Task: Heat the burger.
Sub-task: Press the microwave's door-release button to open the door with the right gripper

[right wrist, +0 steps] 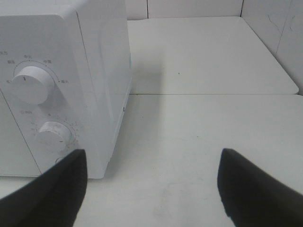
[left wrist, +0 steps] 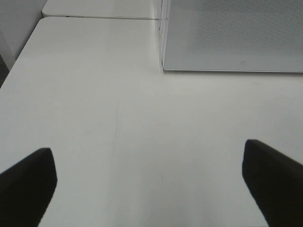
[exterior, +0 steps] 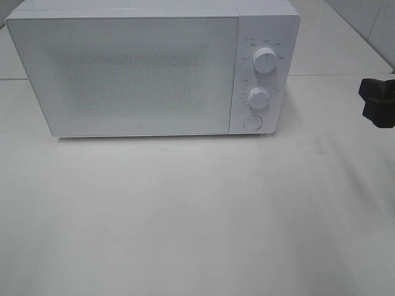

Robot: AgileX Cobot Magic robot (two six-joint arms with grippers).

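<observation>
Wide and empty, the left gripper's (left wrist: 147,158) jaws hang over the table (left wrist: 94,94). The microwave (exterior: 123,74) is shut, and no burger shows anywhere. Print around its knobs (exterior: 265,60) is too small to read. The right gripper (right wrist: 154,156) gapes wide, empty. A burger is likely soft and light, best held gently by the bun's sides.

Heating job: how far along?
Done: unclear. The microwave door is shut, no burger in view, interior not visible. In hand: nothing; left gripper and right gripper open and empty. Left: probably setting the dials, possibly loading too.
</observation>
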